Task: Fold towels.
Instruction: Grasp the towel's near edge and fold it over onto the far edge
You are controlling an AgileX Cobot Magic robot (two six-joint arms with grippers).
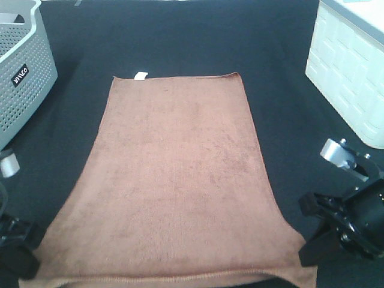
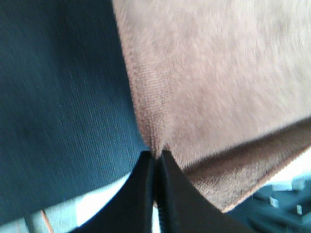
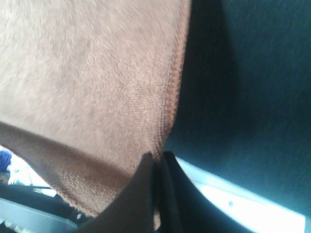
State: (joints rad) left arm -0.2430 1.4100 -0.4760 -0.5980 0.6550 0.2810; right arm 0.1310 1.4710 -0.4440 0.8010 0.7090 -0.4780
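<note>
A brown towel lies spread on the dark tabletop, its small white tag at the far short edge. The near edge is lifted off the table and hangs between both arms. My left gripper is shut on the towel's near left corner; in the left wrist view the towel runs into the closed fingers. On the other side my right gripper is shut on the near right corner, and the right wrist view shows the towel pinched by its fingers.
A grey perforated basket stands at the far left. A white bin stands at the far right. Dark table cloth surrounds the towel.
</note>
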